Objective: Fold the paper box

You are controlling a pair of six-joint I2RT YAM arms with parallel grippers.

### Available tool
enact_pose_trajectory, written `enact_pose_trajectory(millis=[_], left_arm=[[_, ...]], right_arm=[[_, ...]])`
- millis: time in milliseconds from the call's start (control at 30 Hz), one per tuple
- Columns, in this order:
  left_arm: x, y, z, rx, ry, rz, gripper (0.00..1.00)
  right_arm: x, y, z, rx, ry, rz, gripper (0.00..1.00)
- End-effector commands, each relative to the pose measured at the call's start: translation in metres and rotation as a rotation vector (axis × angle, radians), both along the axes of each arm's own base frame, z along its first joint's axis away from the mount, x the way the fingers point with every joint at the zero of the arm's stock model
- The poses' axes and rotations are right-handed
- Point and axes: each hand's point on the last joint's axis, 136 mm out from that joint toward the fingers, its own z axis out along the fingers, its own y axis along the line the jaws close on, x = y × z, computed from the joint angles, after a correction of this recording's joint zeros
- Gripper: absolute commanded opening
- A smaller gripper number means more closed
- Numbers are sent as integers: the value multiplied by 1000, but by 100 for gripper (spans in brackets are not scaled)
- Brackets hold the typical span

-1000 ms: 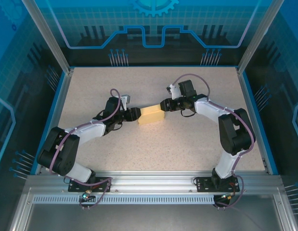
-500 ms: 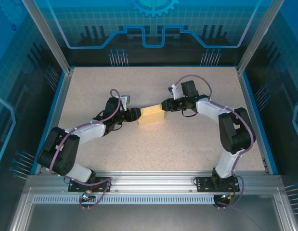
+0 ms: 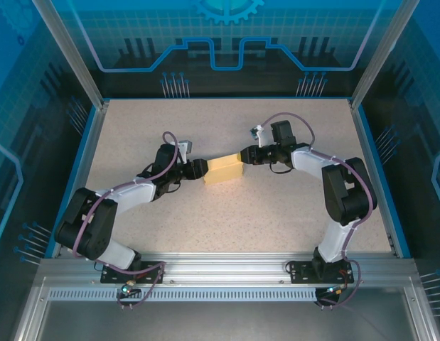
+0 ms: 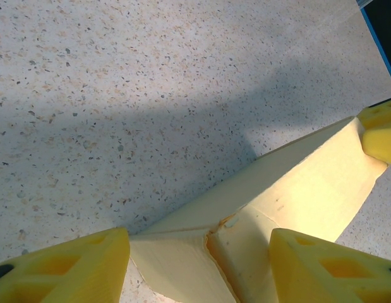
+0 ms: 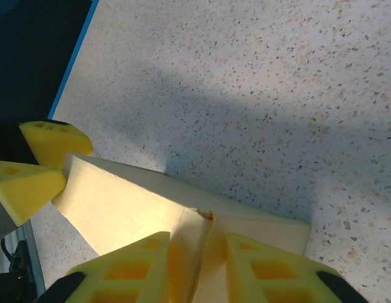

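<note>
Two grippers at the paper box (image 3: 224, 170), I see: left tool (image 3: 202, 169) sits part open around one end, right tool (image 3: 241, 155) clamps the other.

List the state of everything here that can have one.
Pale yellow cardboard paper box: folded into a box shape, a gripper at each end.
Left gripper: jaws part open around one end of the box.
Right gripper: jaws shut on the opposite end's seam.
</note>
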Motion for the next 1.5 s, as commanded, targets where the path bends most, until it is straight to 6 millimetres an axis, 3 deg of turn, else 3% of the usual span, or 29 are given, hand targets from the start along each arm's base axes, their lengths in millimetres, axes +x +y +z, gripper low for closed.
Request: enact_pose_trajectory(millis=[0,133,300,500,633,833,967,1267,1467], left_arm=[[-9,2,-6,46,39,-12,62],[2,0,17,55,-25,-17,68],[14,-2,47,79,-119,-28,73],[15,-8,68,170,-253,-99,75],[9,-26,73,190,-304,-234,75],[-4,-62,62,364,-380,-513,78],[-8,-77,52,435,-407,-666,85],[-1,-86,23,497,-314,-803,86],[2,-95,7,479,-255,-869,82]], right_arm=[[-18,-18,-36,-150,112,-36,32],[-12,-16,-12,-165,36,-39,41],[-9,-12,14,-188,-68,-38,44],[-10,-12,29,-234,-178,-41,45],[-10,-10,34,-234,-207,-40,46],[-7,-16,36,-269,-219,-58,46],[-6,-25,33,-306,-214,-86,46],[-7,-62,36,-312,-201,-173,46],[-12,-67,29,-312,-179,-179,46]])
